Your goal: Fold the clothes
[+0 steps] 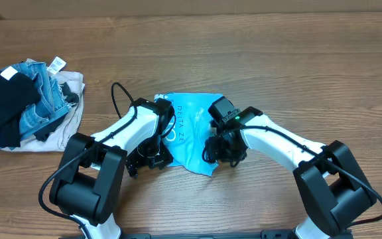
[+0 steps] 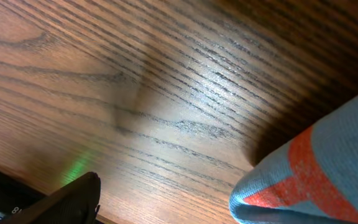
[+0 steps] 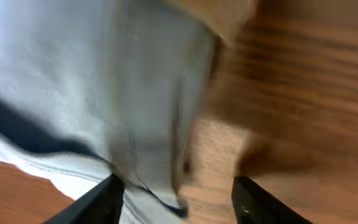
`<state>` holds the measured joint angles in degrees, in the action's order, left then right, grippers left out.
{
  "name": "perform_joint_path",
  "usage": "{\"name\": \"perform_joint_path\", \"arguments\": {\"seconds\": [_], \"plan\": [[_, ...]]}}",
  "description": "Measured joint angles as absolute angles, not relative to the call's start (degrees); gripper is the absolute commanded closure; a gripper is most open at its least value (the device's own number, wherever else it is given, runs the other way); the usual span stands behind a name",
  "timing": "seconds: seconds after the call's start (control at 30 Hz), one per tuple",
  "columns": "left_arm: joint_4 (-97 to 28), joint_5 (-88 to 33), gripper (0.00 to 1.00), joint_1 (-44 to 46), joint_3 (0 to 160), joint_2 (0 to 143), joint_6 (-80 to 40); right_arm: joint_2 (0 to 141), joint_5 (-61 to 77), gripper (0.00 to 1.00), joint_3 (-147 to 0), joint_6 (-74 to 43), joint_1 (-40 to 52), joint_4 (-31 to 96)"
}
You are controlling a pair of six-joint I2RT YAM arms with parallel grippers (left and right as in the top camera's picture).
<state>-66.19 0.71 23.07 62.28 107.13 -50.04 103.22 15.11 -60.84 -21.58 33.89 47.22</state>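
Under both arms [image 1: 128,126], the T-shirt [image 1: 190,136] is partly hidden.

Overhead: set high above the wooden table [image 1: 257,46], facing straight down, far enough off to take in the left arm [image 1: 121,126], the right arm [image 1: 277,139], the light-blue T-shirt [image 1: 188,136] between them, and a pile of clothes [image 1: 32,106] near the left edge.

Left wrist: held very close over the tabletop, facing down at a slant across bare wood grain, with 1 dark finger [image 2: 73,199] in the lower-left corner and a corner of the T-shirt [image 2: 316,174] at lower right.

Right wrist: closer still and blurred, facing down past its 2 fingers [image 3: 95,205] onto pale cloth and wood.

Shared by all 3: T-shirt and table.
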Motion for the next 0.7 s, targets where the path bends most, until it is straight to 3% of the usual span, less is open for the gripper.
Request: {"name": "perform_joint_path", "arguments": {"seconds": [0.13,0.2,0.3,0.43,0.7], "plan": [[-66.24,0.71,0.11,23.07,62.28,107.04,-50.04,103.22,23.49,0.41,-60.69,-16.56,33.85,44.29],[-66.28,0.75,0.1,23.07,62.28,107.02,-50.06,103.22,26.37,0.6,-60.71,-14.57,33.85,47.2],[-66.26,0.82,0.09,23.07,62.28,106.96,-50.04,103.22,27.2,0.7,-60.71,-13.41,33.87,49.6],[-66.24,1.15,0.09,23.07,62.28,106.91,-50.04,103.22,27.27,0.96,-60.71,-12.58,33.85,50.65],[-66.48,2.35,0.07,23.07,62.28,106.8,-50.04,103.22,21.93,0.96,-60.71,-17.06,33.3,49.43]]}}
